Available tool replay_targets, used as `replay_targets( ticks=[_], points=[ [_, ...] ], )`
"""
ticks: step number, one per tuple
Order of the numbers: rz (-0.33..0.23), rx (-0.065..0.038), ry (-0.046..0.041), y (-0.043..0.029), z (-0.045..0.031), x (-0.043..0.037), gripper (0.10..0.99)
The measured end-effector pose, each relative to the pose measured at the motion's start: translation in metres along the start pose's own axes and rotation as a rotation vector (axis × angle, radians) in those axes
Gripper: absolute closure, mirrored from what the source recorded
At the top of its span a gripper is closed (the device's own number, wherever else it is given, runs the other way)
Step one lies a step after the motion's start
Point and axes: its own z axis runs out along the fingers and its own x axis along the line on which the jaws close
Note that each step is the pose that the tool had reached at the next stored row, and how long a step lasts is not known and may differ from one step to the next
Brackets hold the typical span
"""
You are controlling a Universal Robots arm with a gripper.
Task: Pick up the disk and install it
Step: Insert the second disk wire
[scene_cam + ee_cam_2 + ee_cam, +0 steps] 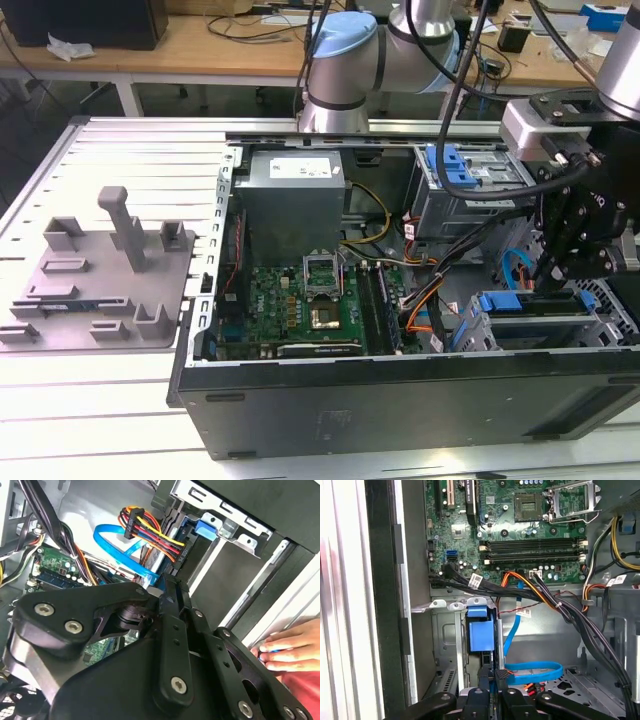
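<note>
The disk (530,303) stands on edge in the metal drive cage (600,320) at the exterior view's right end of the open computer case, its blue carrier frame uppermost. In the first wrist view the disk (477,630) runs edge-on into the bay, its blue tab at the far end. My gripper (494,677) sits at its near end, black fingers (487,674) close together on either side of the thin edge. In the exterior view my gripper (553,270) hangs right above the cage. In the second wrist view the black linkage points at the disk (205,527).
Red-yellow-black power wires (150,530) and a blue flat cable (535,672) lie beside the bay. The grey power supply box (290,190), the motherboard (300,300) and an upper cage with a blue latch piece (455,165) fill the case. A hand (290,647) rests outside the case wall.
</note>
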Motion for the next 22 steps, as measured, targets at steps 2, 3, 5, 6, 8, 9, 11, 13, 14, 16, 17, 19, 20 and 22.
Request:
replay_targets(
  ticks=[2, 3, 5, 6, 8, 9, 11, 13, 14, 16, 17, 19, 20, 22],
  points=[
    [-0.002, 0.0, 0.0, 0.0, 0.0, 0.0, 0.925],
    [-0.003, 0.0, -0.0001, 0.0, 0.0, 0.0001, 0.925],
    [-0.003, 0.0, -0.0007, 0.0, 0.0001, 0.0001, 0.925],
    [-0.003, 0.0, -0.0011, -0.0001, 0.0002, 0.0001, 0.925],
    [-0.003, 0.0, -0.0018, -0.0009, 0.0005, 0.0, 0.925],
    [-0.003, 0.0, -0.0028, -0.002, 0.0011, -0.0001, 0.925],
    [-0.002, 0.0, -0.0038, -0.0023, 0.0022, -0.0001, 0.925],
    [-0.002, 0.0, -0.006, -0.0023, 0.0039, -0.0001, 0.925],
    [-0.002, 0.0, -0.0067, -0.0023, 0.0042, -0.0001, 0.925],
    [-0.002, 0.0, -0.0113, -0.0023, 0.0049, -0.0003, 0.925],
    [-0.002, -0.001, -0.0138, -0.0026, 0.0051, -0.0003, 0.925],
    [-0.002, -0.001, -0.0156, -0.0029, 0.0051, -0.0003, 0.925],
    [-0.002, -0.001, -0.0167, -0.0033, 0.0053, -0.0003, 0.925],
    [-0.002, -0.001, -0.0173, -0.0037, 0.0054, -0.0003, 0.925]
  ],
)
